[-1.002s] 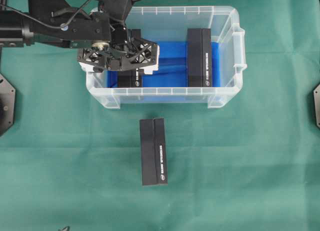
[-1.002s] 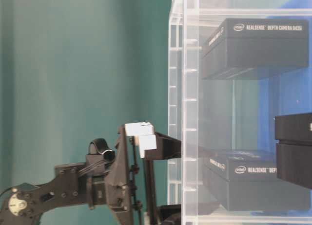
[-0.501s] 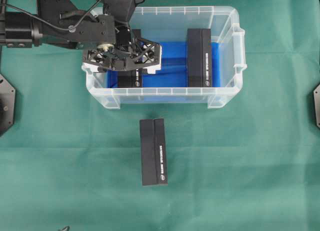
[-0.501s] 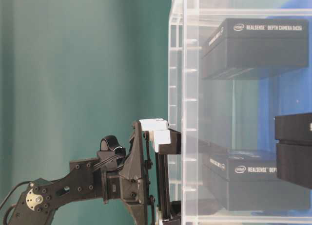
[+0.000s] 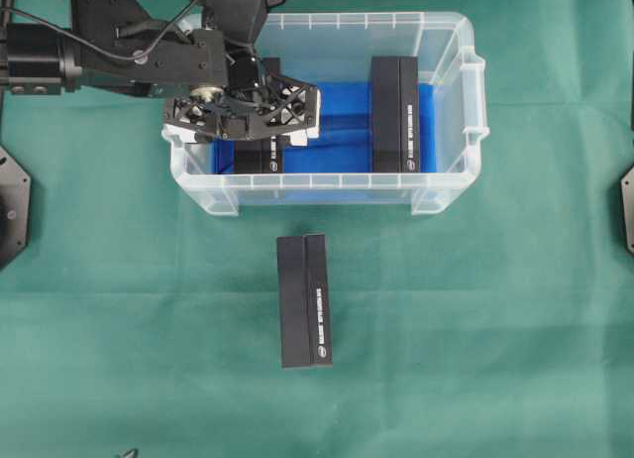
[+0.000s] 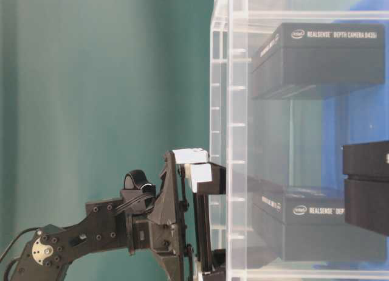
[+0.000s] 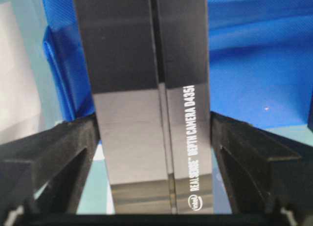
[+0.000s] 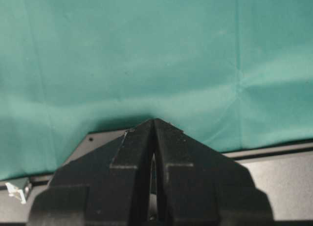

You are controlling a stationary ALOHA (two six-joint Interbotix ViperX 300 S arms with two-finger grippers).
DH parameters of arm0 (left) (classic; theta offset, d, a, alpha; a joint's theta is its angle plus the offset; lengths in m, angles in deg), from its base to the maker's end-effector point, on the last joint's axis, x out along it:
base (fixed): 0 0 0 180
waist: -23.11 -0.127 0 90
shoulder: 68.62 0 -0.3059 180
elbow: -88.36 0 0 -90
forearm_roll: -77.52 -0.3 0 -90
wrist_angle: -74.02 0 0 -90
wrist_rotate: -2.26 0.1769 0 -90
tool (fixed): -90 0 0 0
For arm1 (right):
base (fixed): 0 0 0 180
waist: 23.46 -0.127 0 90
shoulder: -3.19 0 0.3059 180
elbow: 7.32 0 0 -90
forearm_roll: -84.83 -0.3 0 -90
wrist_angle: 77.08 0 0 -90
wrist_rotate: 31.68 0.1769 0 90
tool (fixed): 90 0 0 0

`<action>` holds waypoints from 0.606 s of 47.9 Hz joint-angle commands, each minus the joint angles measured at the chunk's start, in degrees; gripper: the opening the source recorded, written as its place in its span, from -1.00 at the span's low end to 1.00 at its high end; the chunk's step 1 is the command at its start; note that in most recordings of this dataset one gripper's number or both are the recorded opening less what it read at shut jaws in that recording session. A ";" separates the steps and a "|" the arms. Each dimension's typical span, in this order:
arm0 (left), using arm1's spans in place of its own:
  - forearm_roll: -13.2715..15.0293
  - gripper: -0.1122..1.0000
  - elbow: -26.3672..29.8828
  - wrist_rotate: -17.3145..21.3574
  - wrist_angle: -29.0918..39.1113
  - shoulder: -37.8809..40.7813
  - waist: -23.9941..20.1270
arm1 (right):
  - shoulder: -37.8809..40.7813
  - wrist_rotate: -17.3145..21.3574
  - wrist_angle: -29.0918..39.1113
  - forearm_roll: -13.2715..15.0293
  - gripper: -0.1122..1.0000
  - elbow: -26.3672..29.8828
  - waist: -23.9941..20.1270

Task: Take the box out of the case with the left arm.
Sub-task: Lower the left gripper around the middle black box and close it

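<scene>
You are at the grasp step. The left end effector (image 5: 260,131) sits low in the left part of the case (image 5: 451,195), its fingers (image 7: 73,152) pressed on both long sides of the box (image 7: 146,113), so it grips the box. Next, lift straight up until the box clears the rim. The right end effector (image 8: 154,177) is closed and idle.

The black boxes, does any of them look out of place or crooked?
One black box lies on the green cloth outside the clear bin, slightly askew. The other two are inside it.
</scene>
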 commanded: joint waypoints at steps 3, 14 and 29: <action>-0.09 0.34 0.00 0.35 -2.02 -0.26 -0.97 | 0.18 0.09 -0.09 0.00 -0.76 0.62 0.09; 0.62 0.35 -0.09 0.44 -3.16 -0.35 -0.88 | 0.18 0.09 -0.09 -0.09 -0.76 0.62 0.09; 0.88 0.35 -0.09 0.62 -2.90 -0.62 -0.44 | 0.18 0.09 -0.09 0.00 -0.76 0.70 0.09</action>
